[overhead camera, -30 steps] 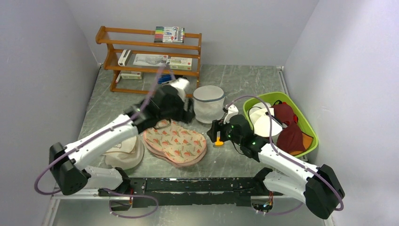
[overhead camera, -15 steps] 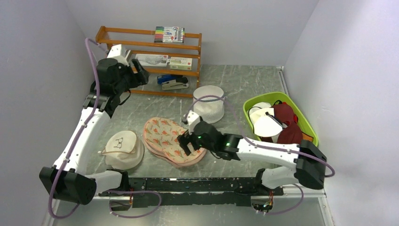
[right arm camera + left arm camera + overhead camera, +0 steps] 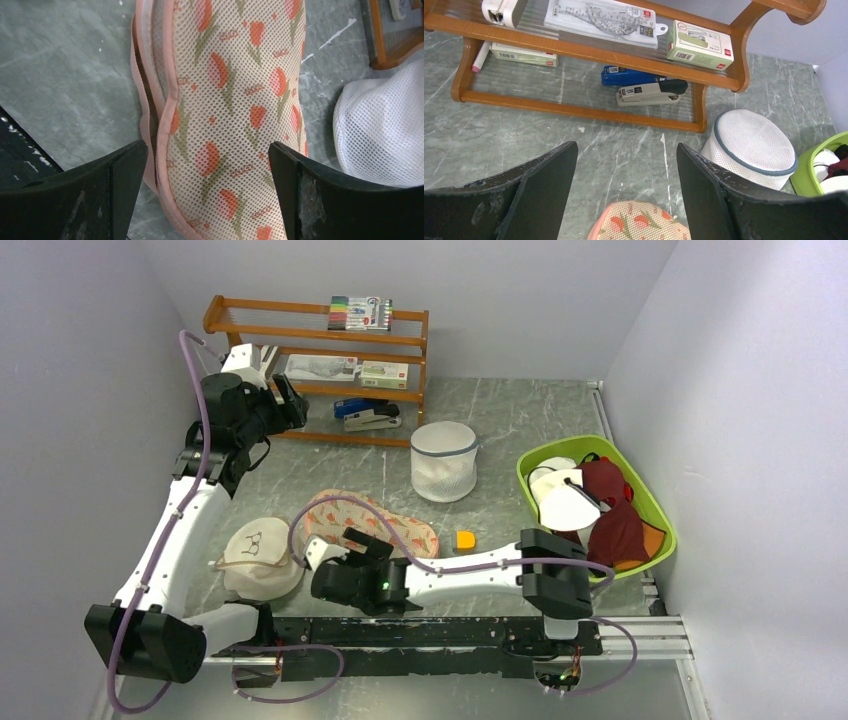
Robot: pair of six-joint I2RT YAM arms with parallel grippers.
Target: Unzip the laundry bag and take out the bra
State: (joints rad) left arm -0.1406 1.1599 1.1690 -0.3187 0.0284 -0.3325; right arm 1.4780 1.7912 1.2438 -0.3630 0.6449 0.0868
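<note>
The laundry bag (image 3: 385, 523), beige mesh with orange and green flowers, lies flat at the table's middle front. In the right wrist view (image 3: 230, 100) its pink-edged seam gapes along the left side, dark inside. No bra shows in it. My right gripper (image 3: 358, 545) is open at the bag's near end, and its jaws (image 3: 207, 147) stand either side of the bag without touching it. My left gripper (image 3: 290, 405) is open and empty, raised near the shelf. In its view (image 3: 626, 147) the bag's tip (image 3: 639, 222) lies below.
A wooden shelf (image 3: 320, 345) with staplers and boxes stands at the back. A white mesh cylinder (image 3: 444, 460) stands right of the bag. A green basket (image 3: 655, 510) holds cream and dark red garments. A cream cap (image 3: 260, 555) lies left. A small orange piece (image 3: 465, 539) lies nearby.
My left arm has risen off the bag to the shelf. My right arm has swung from the bag's right side to its near left end. The bag lies flatter.
</note>
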